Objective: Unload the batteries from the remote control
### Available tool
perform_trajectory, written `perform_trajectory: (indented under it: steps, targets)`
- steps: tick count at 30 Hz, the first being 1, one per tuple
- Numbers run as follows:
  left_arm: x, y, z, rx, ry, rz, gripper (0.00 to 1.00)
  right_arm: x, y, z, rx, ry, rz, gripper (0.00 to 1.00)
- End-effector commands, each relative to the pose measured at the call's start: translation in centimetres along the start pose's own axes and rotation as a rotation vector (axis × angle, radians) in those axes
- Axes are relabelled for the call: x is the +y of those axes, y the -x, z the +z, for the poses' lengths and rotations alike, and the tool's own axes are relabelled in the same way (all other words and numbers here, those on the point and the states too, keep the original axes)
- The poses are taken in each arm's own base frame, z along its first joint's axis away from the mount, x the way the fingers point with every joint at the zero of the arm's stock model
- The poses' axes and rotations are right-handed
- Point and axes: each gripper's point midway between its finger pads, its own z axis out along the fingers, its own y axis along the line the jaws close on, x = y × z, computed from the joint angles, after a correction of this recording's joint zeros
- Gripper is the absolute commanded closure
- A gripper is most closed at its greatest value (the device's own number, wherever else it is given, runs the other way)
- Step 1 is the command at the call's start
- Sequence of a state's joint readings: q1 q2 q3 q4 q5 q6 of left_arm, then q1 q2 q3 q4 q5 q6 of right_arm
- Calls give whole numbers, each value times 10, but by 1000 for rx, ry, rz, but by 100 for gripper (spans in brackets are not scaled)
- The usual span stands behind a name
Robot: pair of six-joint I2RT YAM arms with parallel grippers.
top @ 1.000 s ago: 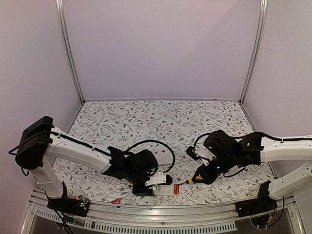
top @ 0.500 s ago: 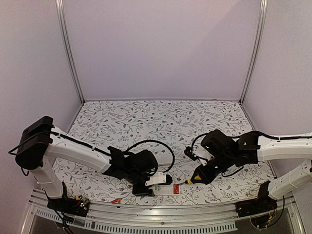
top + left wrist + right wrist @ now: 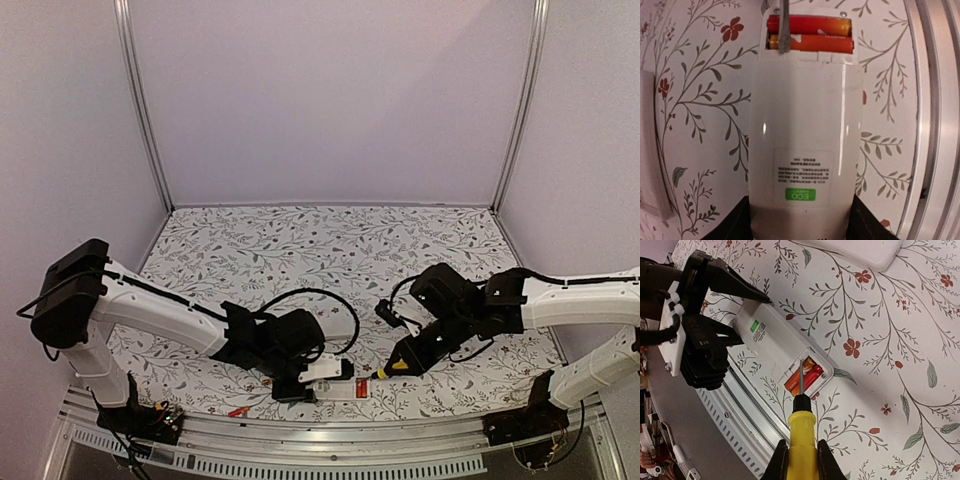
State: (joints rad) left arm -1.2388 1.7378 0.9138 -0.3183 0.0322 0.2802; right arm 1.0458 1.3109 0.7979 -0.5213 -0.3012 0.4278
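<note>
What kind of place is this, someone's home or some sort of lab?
Most likely a robotics lab test cell, not a home. Two white robot arms are bolted to a metal rail. Plain walls framed by aluminium posts enclose a table with a floral cover.

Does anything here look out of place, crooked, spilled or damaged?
Nothing looks spilled or damaged. One thing stands out: the remote control lies face down with its battery bay uncovered, and the blade of the screwdriver pokes into the bay, across the two batteries that sit inside.
</note>
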Motion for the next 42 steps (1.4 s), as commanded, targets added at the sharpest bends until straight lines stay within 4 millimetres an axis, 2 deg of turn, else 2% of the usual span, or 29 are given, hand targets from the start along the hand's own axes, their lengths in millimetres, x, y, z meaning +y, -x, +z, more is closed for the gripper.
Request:
perform_trajectory:
  steps: [1,4,9,11,13,14,20,25,31,36,42]
  targets:
    - [15,-34,12,143,119,29,74,11,23,-20,-87,5,7,100]
    - [18,-30,8,126,138,28,74,6,29,-30,-103,-52,25,100]
    - [21,-27,1,105,153,57,70,-5,20,-34,-76,-114,-17,100]
    - [21,-28,1,111,150,61,59,-10,19,-35,-65,-141,-27,100]
    - [25,-30,1,128,179,51,42,-11,21,-36,-68,-147,-30,100]
    - [30,-32,1,141,207,42,37,-12,22,-35,-70,-147,-30,100]
    - [54,-38,-3,179,321,9,24,-11,24,-34,-92,-131,-25,100]
    - [72,-39,-12,177,391,-19,22,-6,29,-39,-127,-112,-29,100]
    - [91,-37,-16,180,456,-77,22,-9,24,-29,-99,-111,-27,100]
    - [95,-34,-19,162,471,-107,22,-8,18,-24,-77,-89,-19,100]
    - [112,-30,-46,88,531,-193,23,-13,13,-18,-68,-97,7,100]
